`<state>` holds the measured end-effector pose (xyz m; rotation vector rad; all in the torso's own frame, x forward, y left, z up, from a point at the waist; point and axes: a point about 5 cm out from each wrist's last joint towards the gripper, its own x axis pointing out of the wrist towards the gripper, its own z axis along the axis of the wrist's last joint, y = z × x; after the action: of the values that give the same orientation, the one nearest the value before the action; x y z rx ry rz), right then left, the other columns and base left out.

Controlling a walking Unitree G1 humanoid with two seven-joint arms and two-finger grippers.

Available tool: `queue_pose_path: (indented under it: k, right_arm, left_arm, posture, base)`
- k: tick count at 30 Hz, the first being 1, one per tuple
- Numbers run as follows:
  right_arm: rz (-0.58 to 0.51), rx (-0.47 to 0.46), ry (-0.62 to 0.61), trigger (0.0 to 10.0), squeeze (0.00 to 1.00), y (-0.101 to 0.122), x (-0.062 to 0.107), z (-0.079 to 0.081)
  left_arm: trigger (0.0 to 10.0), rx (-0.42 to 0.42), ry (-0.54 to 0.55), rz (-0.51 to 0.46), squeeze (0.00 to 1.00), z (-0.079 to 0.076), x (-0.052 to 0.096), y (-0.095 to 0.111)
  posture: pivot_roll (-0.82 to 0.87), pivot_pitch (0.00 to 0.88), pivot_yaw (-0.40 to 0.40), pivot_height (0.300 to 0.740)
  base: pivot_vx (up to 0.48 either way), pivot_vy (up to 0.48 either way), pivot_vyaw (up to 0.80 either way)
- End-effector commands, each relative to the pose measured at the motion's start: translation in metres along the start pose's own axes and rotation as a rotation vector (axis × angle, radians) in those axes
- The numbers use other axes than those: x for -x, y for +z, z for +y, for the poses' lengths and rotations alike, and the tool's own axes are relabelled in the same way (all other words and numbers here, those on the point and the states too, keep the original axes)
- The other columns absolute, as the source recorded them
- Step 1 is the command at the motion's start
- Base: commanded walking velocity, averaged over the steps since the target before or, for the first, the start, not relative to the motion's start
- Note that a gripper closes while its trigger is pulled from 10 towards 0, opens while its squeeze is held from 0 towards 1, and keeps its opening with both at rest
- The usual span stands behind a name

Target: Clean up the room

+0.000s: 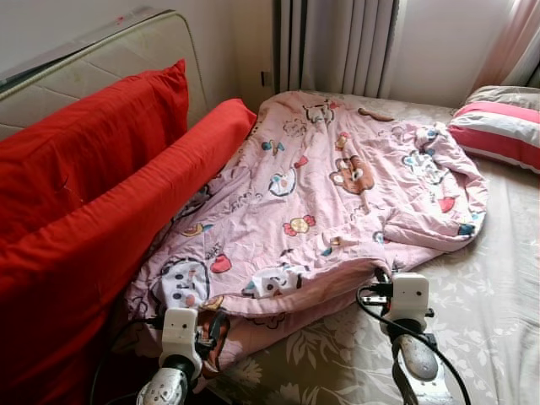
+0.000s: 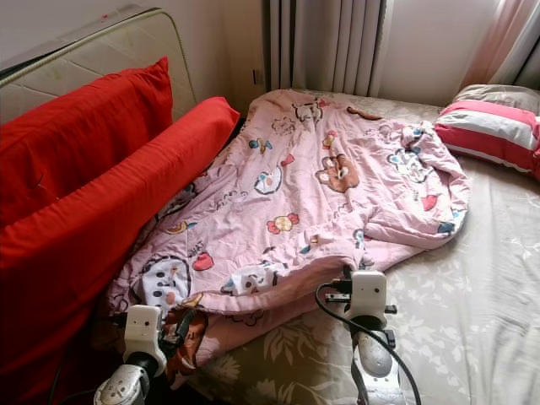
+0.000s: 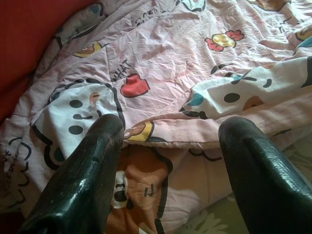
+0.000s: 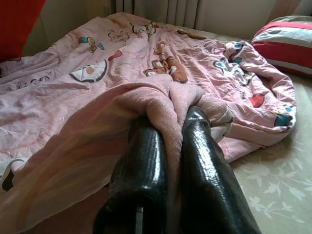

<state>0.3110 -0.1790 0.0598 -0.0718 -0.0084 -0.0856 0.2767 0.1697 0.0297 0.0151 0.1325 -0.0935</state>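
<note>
Spread in loose folds over the bed [image 1: 498,278]: a pink cartoon-print quilt [image 1: 337,186], one long side pushed up against the red bolster [image 1: 126,219], the far end reaching toward the grey curtains [image 1: 337,42]. Beyond the quilt's far right corner, a red-and-white striped pillow [image 1: 502,126].

At the quilt's near edge, the right hand [image 4: 168,141], clenched on a bunched fold of pink cloth, fingers [image 4: 209,170] pressed close with fabric pinched between them. Held this way, most likely, to get a firm hold on one near corner for lifting or folding.

Just short of the same near edge, closer to the bolster, the left hand [image 3: 170,161], fingers apart and grasping nothing, the hem and an orange-printed underside lying in the gap between them. Positioned so, apparently, to take the second corner and match the right hand's hold.

Tidying at an early stage, judging by the rumpled quilt. Next move likely a closing of the left hand on the hem; risk of catching only the top layer, or of the cloth slipping free once tension comes on.
</note>
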Motion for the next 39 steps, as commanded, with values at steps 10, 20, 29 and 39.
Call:
queue_pose_path:
  k: [10, 20, 29, 39]
  right_arm:
    - [-0.031, 0.001, -0.007, 10.0, 0.00, 0.0051, -0.0010, 0.0026]
    - [-0.035, 0.010, -0.012, 10.0, 0.00, 0.0057, -0.0013, 0.0032]
    - [-0.042, 0.014, -0.024, 10.0, 0.00, 0.0072, -0.0022, 0.0017]
    - [-0.048, 0.031, -0.041, 10.0, 0.00, 0.0085, -0.0032, -0.0003]
  left_arm:
    - [10.0, -0.001, 0.010, 0.012, 0.00, 0.0057, 0.0060, -0.0047]
    - [10.0, -0.002, 0.007, 0.009, 0.00, 0.0060, 0.0061, -0.0038]
    - [10.0, -0.001, 0.004, 0.008, 0.00, 0.0058, 0.0059, -0.0033]
    - [10.0, -0.001, 0.005, 0.008, 0.00, 0.0060, 0.0056, -0.0031]
  posture:
    - [0.06, 0.166, 0.056, 0.740]
    - [0.06, 0.165, 0.059, 0.740]
    - [0.06, 0.164, 0.059, 0.740]
    - [0.06, 0.163, 0.060, 0.740]
  base:
    - [-0.060, 0.000, 0.00]
    - [-0.157, 0.000, 0.00]
    - [-0.247, 0.000, 0.00]
    - [-0.003, 0.000, 0.00]
